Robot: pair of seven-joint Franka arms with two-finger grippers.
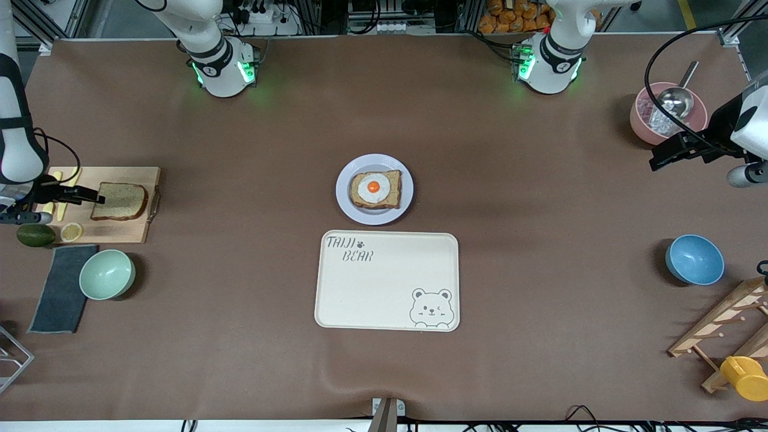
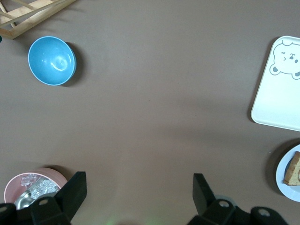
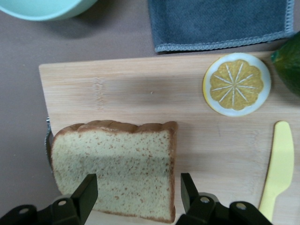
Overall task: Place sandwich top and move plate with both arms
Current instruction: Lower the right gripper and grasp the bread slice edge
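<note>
1. Brown paper is covering the table [image 1: 540, 288]; the plate [image 1: 374, 189] is the landmark, lying at its middle.
2. Just nearer the camera than the plate, the tray [image 1: 387, 281] is lying bare.
3. On the plate, a slice with egg [image 1: 375, 188] is resting.
4. Well toward the right arm's end from the plate, the sandwich top [image 1: 119, 201] is lying on a board [image 1: 129, 231].
5. Right gripper [image 3: 136, 194] is hovering wide open, fingers straddling the sandwich top, gripping nothing.
6. Left gripper [image 2: 139, 192], waiting open and empty, is hanging by the pink bowl [image 1: 641, 123], well toward the left arm's end from the plate.
</note>
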